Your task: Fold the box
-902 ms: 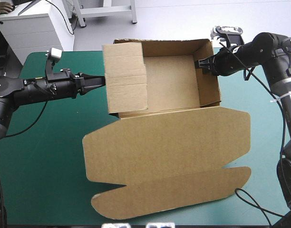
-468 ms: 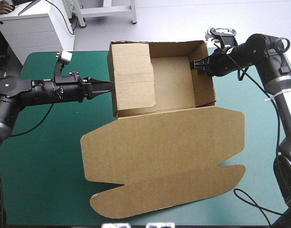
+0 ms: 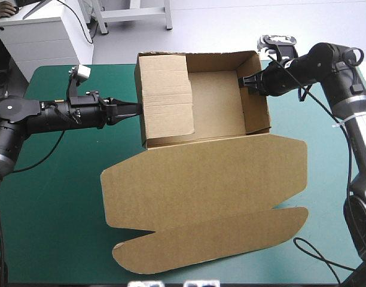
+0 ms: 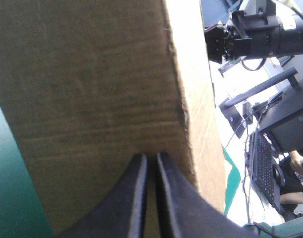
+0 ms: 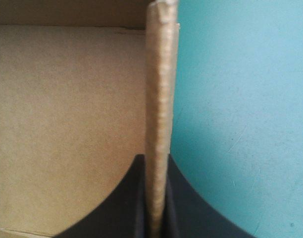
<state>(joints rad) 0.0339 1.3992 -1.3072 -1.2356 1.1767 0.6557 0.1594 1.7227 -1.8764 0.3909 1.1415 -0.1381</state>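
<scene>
The cut brown board box [image 3: 207,179] is sitting mid-way on the teal-green table cover [image 3: 51,197] as an open tray, the right black-finned gripper [image 3: 247,81] pinching its right wall, the closed left gripper [image 3: 137,107] pushing the left wall, whose inner flap is seemingly awaiting tucking.

- The box [image 3: 216,95] fills the upper centre of the frame. Its raised walls block any level way in, so the tray floor can be reached from above only.
- A flap [image 3: 165,95] lies folded over the tray's left part, leaving the centre and right of the floor open.
- The lid [image 3: 207,191] lies flat across the centre and lower centre.
- The left gripper [image 3: 137,107] stands at the left wall, and the right gripper [image 3: 243,81] straddles the right wall [image 5: 159,99], so those 2 sides are occupied.
- Bare cover [image 3: 51,203] is free at lower left, with a narrower strip at the right edge.
</scene>
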